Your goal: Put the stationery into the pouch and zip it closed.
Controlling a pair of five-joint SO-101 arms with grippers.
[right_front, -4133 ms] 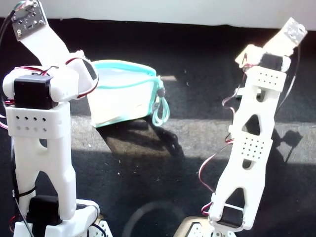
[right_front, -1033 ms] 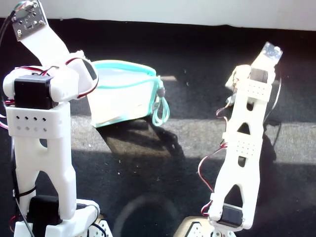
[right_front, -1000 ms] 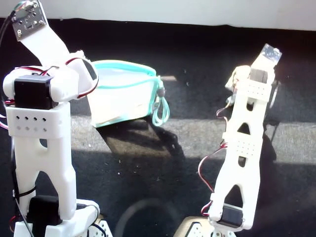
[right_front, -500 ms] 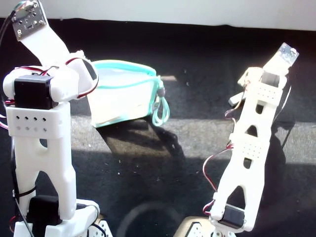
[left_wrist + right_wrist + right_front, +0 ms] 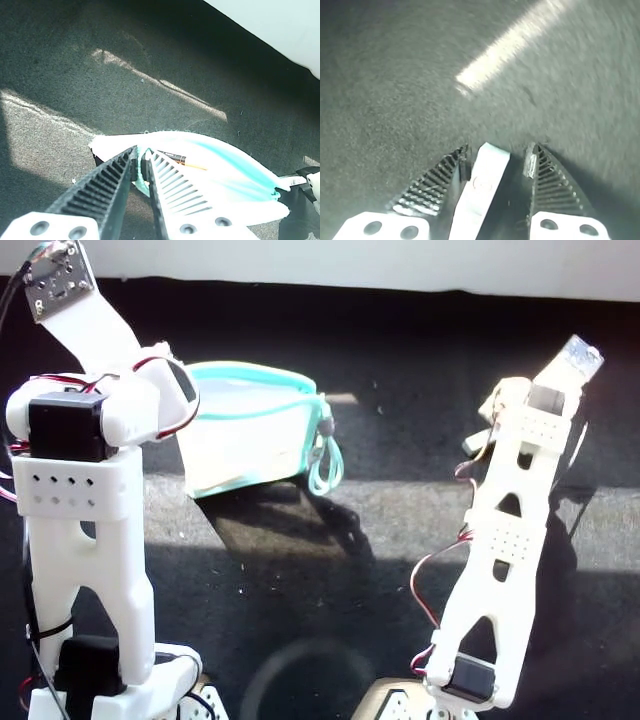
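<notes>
Pouch (image 5: pixel 250 435): white, teal-trimmed, on the bench (image 5: pixel 400 510).
Left fingers (image 5: pixel 107 175): pinching its rim.
Pen (image 5: pixel 180 160): inside, just past them.
Right fingers (image 5: pixel 435 180): spread, white eraser (image 5: pixel 482 180) between, touching one.

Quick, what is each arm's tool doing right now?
Left tool: closed on the pouch rim.
Right tool: open, a white block between its fingers, unclamped.

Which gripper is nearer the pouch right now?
Left. The left gripper pinches the pouch at its rim; the right gripper is well away across the table, not touching it.
</notes>
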